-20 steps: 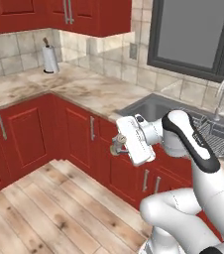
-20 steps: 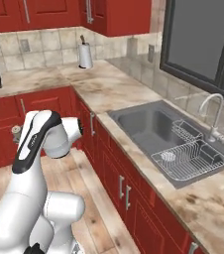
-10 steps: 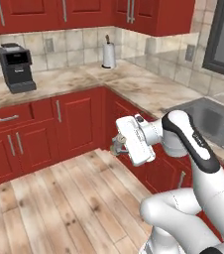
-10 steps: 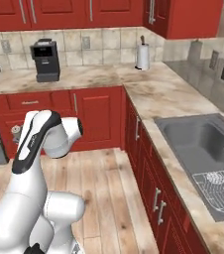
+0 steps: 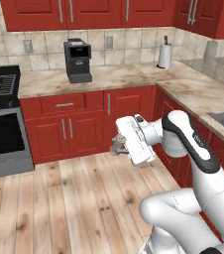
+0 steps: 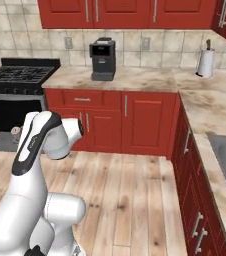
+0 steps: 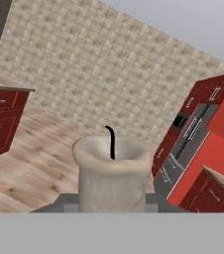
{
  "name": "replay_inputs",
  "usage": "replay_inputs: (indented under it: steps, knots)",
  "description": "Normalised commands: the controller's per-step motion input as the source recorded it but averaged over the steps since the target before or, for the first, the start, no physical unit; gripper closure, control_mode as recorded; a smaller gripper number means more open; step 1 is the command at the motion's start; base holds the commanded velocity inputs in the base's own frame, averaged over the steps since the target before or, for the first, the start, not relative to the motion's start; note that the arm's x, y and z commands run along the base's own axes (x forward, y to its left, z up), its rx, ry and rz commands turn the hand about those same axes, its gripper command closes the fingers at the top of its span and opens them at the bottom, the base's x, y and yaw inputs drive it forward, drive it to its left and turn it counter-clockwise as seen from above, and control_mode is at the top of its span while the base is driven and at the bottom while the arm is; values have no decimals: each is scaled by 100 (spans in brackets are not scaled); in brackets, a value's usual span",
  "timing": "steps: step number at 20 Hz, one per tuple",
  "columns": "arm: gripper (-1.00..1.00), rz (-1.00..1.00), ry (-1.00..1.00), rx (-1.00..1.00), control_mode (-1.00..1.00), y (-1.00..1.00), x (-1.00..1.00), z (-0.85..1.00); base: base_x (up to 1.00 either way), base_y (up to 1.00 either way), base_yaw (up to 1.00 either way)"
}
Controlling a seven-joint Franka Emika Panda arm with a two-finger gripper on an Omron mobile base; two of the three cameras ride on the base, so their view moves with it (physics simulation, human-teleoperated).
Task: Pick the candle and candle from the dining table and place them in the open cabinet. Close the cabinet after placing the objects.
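Gripper (image 5: 117, 147) sits in the middle of the left base view, at the end of the white arm, and it is shut tight on the pale candle (image 7: 113, 173). In the hand view that candle stands right at the bottom middle of the frame, pressed between the two finger tips, with its black wick (image 7: 110, 141) curling up from the top. So the candle is not off to any side of the gripper; it is inside it, with its long way pointing up in the hand view. I think the carry step is on now. What matters next is the way to the red wall cabinets (image 5: 91, 12), which run along the top of the left base view, well above and behind the gripper. I cannot tell from here which of them is the open one. Below them lies the counter (image 5: 104, 77) with a black coffee machine (image 5: 78, 60) on it.
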Motion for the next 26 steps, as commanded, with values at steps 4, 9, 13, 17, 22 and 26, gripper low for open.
replay_inputs:
  steps: [4, 9, 13, 17, 22, 26]
  knots:
    - [100, 0, 0, 0, 100, 0, 0, 0, 14, 42, 44]
    - [100, 0, 0, 0, 100, 0, 0, 0, 42, 40, 36]
    - [100, 0, 0, 0, 100, 0, 0, 0, 61, 45, 29]
    - [100, 0, 0, 0, 100, 0, 0, 0, 68, 51, 26]
    - [100, 0, 0, 0, 100, 0, 0, 0, 70, 59, 23]
    - [100, 0, 0, 0, 100, 0, 0, 0, 70, 74, 18]
